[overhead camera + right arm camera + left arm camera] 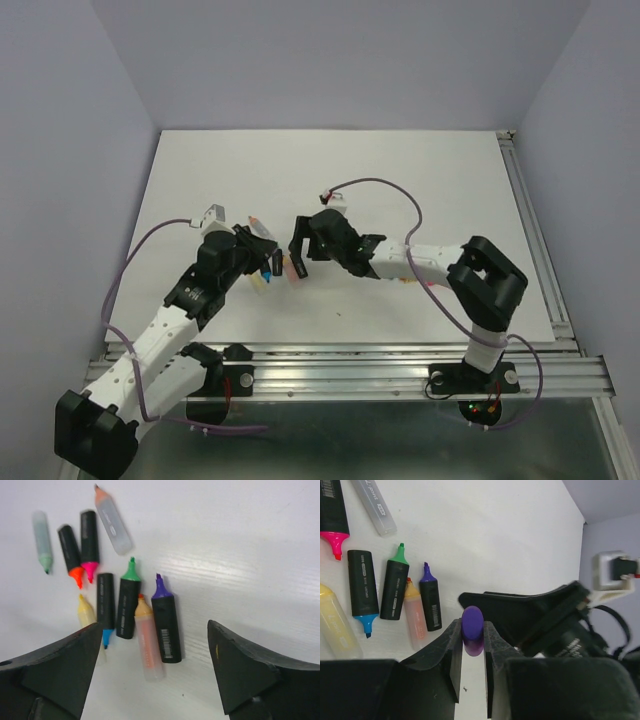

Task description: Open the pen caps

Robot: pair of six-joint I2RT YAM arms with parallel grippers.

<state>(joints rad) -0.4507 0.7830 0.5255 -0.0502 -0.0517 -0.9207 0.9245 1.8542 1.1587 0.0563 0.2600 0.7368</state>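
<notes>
The left gripper (472, 641) is clenched on a purple cap (472, 621) (upright between its fingers) above the worktop (495, 530). The right gripper (152, 630) hangs released over uncapped markers (129, 605).

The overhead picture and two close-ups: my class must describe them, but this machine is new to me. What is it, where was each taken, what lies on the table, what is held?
Two robot arms, left and right, are bolted to a white table's near edge. The overhead picture comes from a fixed camera above and behind them. The close-ups come from cameras on each wrist, showing that gripper's black fingers. On the table lie uncapped highlighter markers: black barrels with purple, green, blue, pink and orange tips, plus pastel ones. The left gripper is shut on a small purple plastic cap. The right gripper is open and empty, over the markers.
</notes>
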